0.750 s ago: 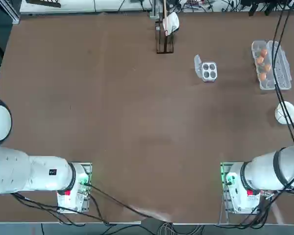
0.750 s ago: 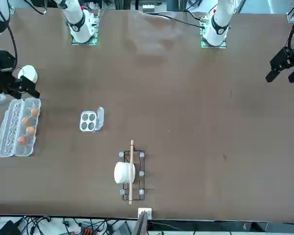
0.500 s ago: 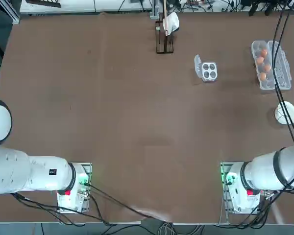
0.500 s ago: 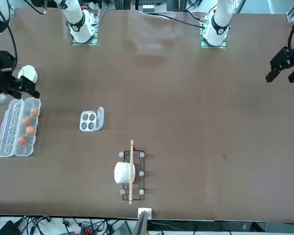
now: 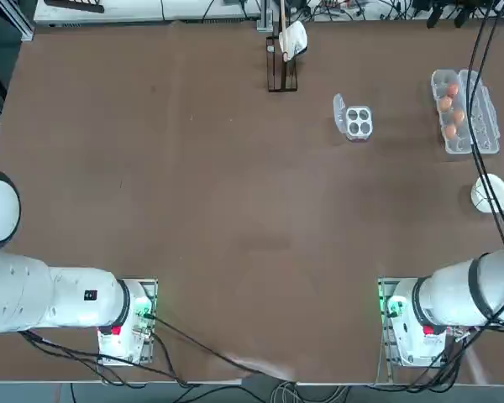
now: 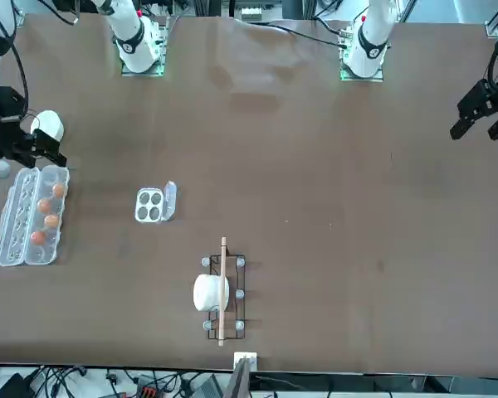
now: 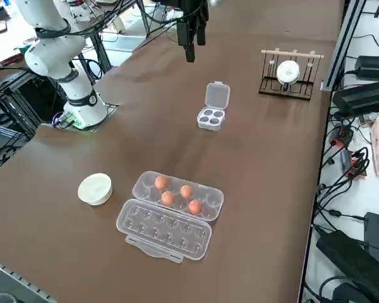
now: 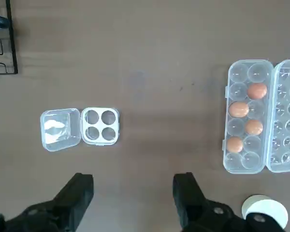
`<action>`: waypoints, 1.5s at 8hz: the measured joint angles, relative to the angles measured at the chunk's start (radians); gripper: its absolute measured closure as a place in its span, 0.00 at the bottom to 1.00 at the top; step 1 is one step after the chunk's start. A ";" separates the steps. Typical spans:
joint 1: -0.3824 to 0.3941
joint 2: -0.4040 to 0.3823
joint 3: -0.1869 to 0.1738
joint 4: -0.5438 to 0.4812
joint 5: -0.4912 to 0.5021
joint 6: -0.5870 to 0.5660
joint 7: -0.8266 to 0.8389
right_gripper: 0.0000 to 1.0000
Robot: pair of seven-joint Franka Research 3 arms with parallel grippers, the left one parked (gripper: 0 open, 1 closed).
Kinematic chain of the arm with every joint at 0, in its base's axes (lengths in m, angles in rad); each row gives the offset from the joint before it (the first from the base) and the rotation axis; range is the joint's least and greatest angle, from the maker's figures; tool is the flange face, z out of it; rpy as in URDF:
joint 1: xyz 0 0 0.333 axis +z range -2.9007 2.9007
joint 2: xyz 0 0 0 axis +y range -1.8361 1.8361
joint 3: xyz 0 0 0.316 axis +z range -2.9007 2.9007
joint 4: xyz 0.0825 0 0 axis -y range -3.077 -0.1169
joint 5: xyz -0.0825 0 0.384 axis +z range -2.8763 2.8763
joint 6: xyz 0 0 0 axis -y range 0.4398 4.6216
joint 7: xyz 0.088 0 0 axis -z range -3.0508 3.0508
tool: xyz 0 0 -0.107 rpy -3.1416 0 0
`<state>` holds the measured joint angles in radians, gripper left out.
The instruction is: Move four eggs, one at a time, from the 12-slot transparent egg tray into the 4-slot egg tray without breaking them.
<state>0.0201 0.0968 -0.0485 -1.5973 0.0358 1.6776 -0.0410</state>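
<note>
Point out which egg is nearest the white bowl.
The egg nearest the long carton's end by the bowl, in the row away from the lid. The right gripper hangs over the table, open.

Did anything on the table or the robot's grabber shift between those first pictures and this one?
Nothing visibly changed. All four eggs are in the long clear tray, as they were; the small four-cup tray and white bowl are in place. The right gripper hovers above the table, open and empty.
</note>
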 joint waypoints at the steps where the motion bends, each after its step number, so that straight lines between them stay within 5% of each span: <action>1: -0.001 0.004 -0.001 0.000 0.000 0.000 0.000 0.00; 9: 0.008 0.001 0.003 -0.006 0.002 -0.004 -0.006 0.00; 12: 0.008 -0.028 0.006 -0.040 0.001 -0.013 -0.142 0.00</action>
<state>0.0283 0.0687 -0.0430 -1.6377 0.0372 1.6643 -0.1832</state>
